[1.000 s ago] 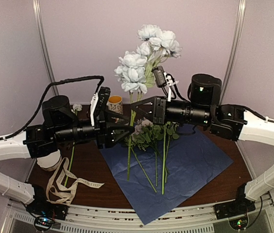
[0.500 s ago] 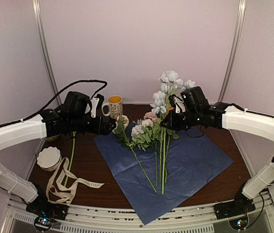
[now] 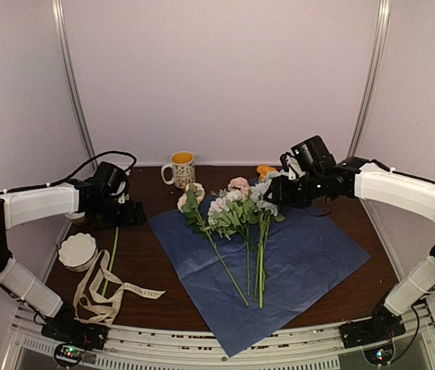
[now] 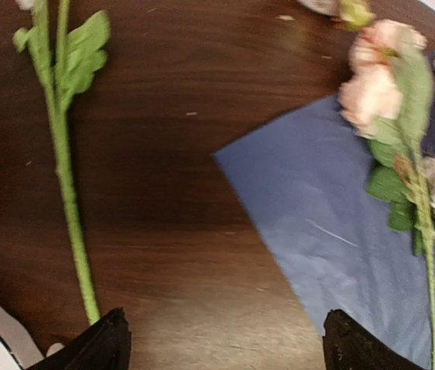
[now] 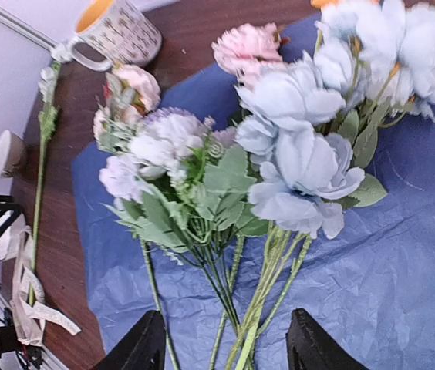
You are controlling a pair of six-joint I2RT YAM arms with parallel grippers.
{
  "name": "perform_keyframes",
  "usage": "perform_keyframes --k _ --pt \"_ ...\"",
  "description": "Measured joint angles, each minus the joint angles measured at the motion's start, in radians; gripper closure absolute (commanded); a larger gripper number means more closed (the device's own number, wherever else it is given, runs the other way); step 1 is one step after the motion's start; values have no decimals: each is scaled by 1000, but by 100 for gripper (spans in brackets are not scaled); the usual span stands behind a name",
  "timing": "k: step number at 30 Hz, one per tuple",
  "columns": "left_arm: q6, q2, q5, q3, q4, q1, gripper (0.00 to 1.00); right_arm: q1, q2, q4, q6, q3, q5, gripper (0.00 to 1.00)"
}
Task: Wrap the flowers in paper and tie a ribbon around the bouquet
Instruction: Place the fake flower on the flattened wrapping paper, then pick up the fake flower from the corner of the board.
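Pale lilac walls (image 3: 225, 77) on three sides; dark brown wood table (image 3: 179, 308).

Paper (image 3: 310, 254) lies flat at table centre, navy side up, lightly creased, one corner toward the near edge. Not wrapped round anything.

Flowers (image 3: 237, 212) lie on the paper: blooms toward the back wall, stems fanned toward the near edge. White, pale pink and pale blue heads are bunched at the paper's far corner; an orange one is just behind them.

Lone stem (image 3: 114, 254) is off the paper, on bare wood to the L, running front to back. No contact w/ the sheet.

Ribbon (image 3: 106, 293) is loose and looped at near L, untied, just beside a white scalloped bowl (image 3: 77, 250). Mug (image 3: 181, 167) stands upright at the back, behind the paper.

L gripper (image 3: 129, 216) is low over the wood between the lone stem and the paper's L corner. Its wrist cam shows the fingers spread wide, nothing between them.

R gripper (image 3: 275, 193) is over the blue blooms at the R side of the bunch. Wrist cam: fingers apart, green stems running beneath the gap, none pinched.
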Motion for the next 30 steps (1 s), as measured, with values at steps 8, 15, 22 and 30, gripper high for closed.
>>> perform_keyframes --k 8,15,22,30 --pt "5 265 -34 98 -61 246 20 48 -239 18 0 -118 36 49" --pt "6 388 -33 165 -48 283 70 88 -244 -5 1 -188 58 50" --pt "-5 375 79 95 118 285 100 96 -271 -6 8 -198 73 50" --pt "-33 212 119 -47 161 282 100 100 -298 -8 11 -198 77 50"
